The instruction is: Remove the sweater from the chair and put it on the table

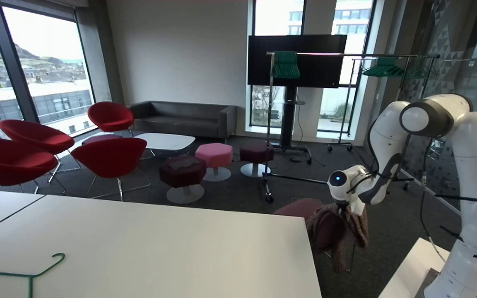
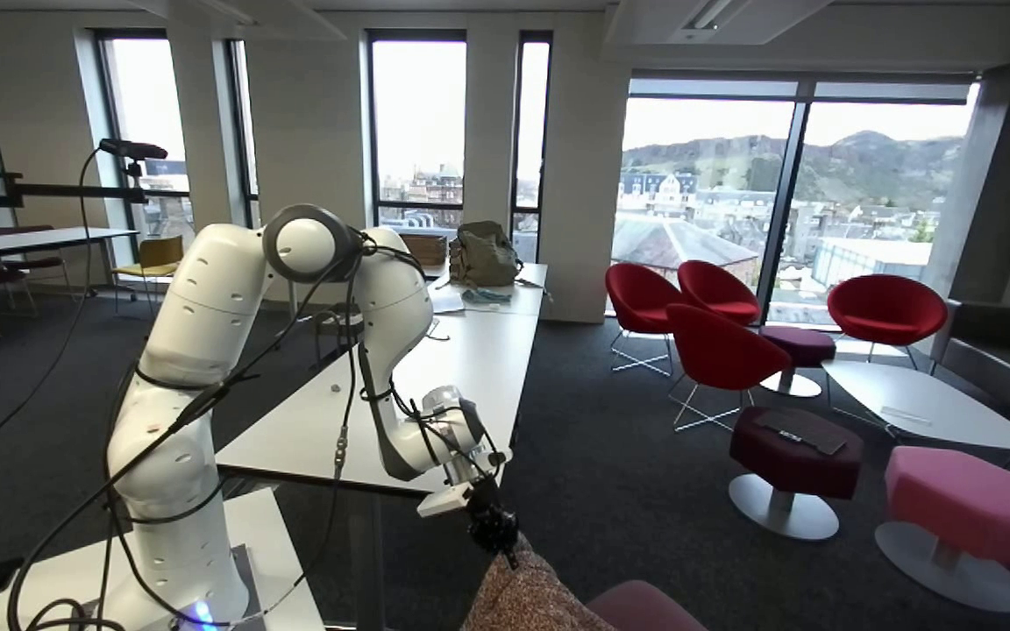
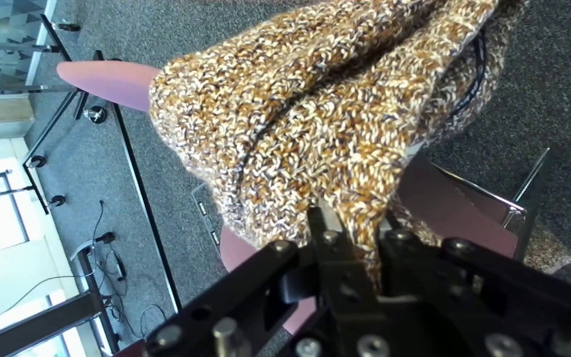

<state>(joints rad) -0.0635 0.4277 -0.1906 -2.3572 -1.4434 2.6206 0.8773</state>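
Nearest: one end effector [image 3: 357, 223], jaws nearly closed, a narrow fold of the sweater [image 3: 305, 119] pinched between them. The grip was made out in the wrist view alone; in both exterior views the jaws were too small and dark to be read. One sweater was counted. It was held by that fold and was otherwise draped over the one maroon chair [image 1: 299, 208], just beside the one large white counter [image 1: 172, 244]. Gold, cream and dark flecks were brought out by the wrist view; in both exterior views only a plainer brown was recorded.

On the counter a green hanger [image 1: 33, 276] was seen lying, partly cut off by the view's edge; one at least was tallied.

Further out, four stools [image 1: 182, 167] were counted, one pink and three maroon to purple. The maroon stool [image 1: 257, 153] nearest the clothes rack [image 1: 300, 178] was caught in an exterior view only; on another, a flat dark object [image 2: 803, 431] was noted.

Four red lounge chairs [image 2: 729, 350], one low white coffee table [image 2: 935, 403] and one dark sofa [image 1: 189, 118] were shared by both exterior views.

Farthest: one black screen [image 1: 296, 68], given in an exterior view only. Green hangers [image 1: 286, 65] were bunched on the rack too tightly to be counted; its dark wheeled base was picked up by the wrist view as well. One backpack [image 2: 480, 251] and at least two yellow chairs [image 2: 160, 256] were shown in an exterior view only.
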